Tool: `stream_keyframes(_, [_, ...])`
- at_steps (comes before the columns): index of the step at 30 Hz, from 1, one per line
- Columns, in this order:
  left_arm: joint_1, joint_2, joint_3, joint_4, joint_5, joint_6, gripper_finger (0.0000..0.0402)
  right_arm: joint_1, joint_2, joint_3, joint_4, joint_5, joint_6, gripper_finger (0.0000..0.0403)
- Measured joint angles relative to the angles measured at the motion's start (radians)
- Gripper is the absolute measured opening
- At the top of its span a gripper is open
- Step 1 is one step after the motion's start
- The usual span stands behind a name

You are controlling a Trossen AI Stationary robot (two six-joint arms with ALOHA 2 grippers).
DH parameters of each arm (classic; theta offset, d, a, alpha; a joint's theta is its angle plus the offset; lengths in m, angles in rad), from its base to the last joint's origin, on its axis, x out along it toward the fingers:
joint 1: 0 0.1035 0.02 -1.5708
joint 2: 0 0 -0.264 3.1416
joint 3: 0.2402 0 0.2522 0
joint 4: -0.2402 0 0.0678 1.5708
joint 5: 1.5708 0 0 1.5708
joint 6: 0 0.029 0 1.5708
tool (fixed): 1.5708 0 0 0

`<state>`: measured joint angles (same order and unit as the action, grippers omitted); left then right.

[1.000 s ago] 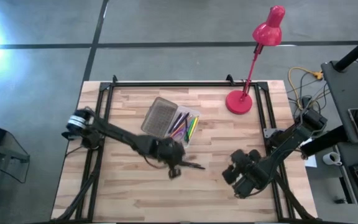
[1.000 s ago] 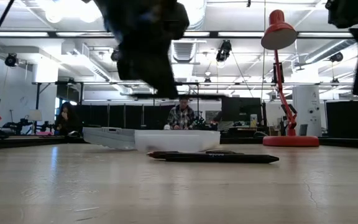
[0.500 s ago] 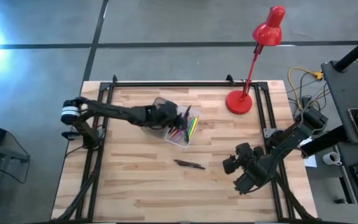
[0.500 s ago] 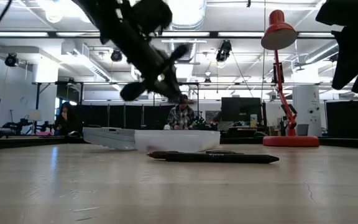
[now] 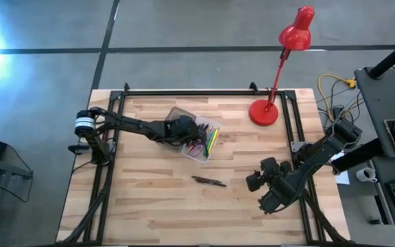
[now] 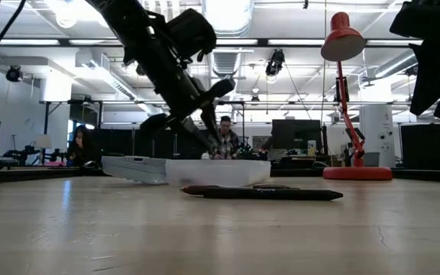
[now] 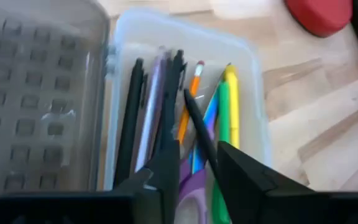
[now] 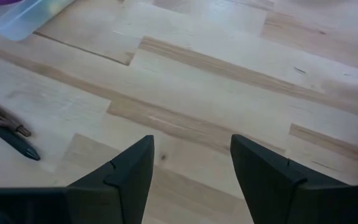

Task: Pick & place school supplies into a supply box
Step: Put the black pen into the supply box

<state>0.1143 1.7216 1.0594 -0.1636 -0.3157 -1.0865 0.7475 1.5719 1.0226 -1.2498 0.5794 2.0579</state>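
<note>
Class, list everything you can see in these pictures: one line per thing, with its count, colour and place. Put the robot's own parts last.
Supply box: one, clear with a grey ribbed lid open beside it, middle of the table.
School supplies in the box: several; dark pens, yellow-orange pencil, green pen, purple scissor handles.
Dark pens: apparently two, lying together on the wood in front of the box.
Desk lamp: one, red, back right of the table.
Table: one, light wood.
People: two, in the room behind the table.
Left claw: over the box, opening, nothing in its grip.
Right claw: open, empty, above bare wood at the right.
</note>
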Motion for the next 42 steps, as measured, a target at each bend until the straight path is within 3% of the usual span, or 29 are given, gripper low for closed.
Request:
stream_keyframes(5, [-0.002,-0.004,0.010,0.003,0.000,0.028,0.0129,0.000,0.000,-0.005,0.000,0.000,-0.010,0.0206])
stream_keyframes(8, [-0.020,-0.018,0.010,0.000,0.000,0.063,0.0138,0.000,0.000,-0.005,0.035,0.000,-0.111,0.0206])
stream_keyframes(11, [-0.070,-0.051,0.025,0.007,0.011,0.211,0.0139,0.000,0.000,-0.009,0.176,-0.001,-0.356,0.0205])
stream_keyframes(14, [-0.128,-0.082,0.026,0.005,0.044,0.330,0.0139,-0.003,0.001,-0.041,0.440,-0.004,-0.669,0.0205])
stream_keyframes(18, [-0.205,-0.097,0.022,-0.013,0.064,0.345,0.0139,-0.024,0.019,-0.093,0.749,-0.030,-0.994,0.0205])
stream_keyframes(23, [-0.304,-0.098,0.021,-0.056,0.064,0.318,0.0140,-0.082,0.063,-0.099,0.754,-0.038,-1.045,0.0205])
stream_keyframes(29, [-0.393,-0.098,0.020,-0.114,0.043,0.231,0.0140,-0.191,0.120,-0.099,0.840,-0.281,-1.278,0.0205])
stream_keyframes(32, [-0.410,-0.098,0.019,-0.137,0.018,0.198,0.0140,-0.229,0.142,-0.099,0.877,-0.314,-1.361,0.0205])
stream_keyframes(37, [-0.417,-0.099,0.018,-0.223,0.016,0.160,0.0140,-0.275,0.145,-0.100,0.872,-0.326,-1.371,0.0200])
stream_keyframes(42, [-0.423,-0.099,0.018,-0.290,0.015,0.160,0.0140,-0.327,0.160,-0.099,0.918,-0.439,-1.400,0.0187])
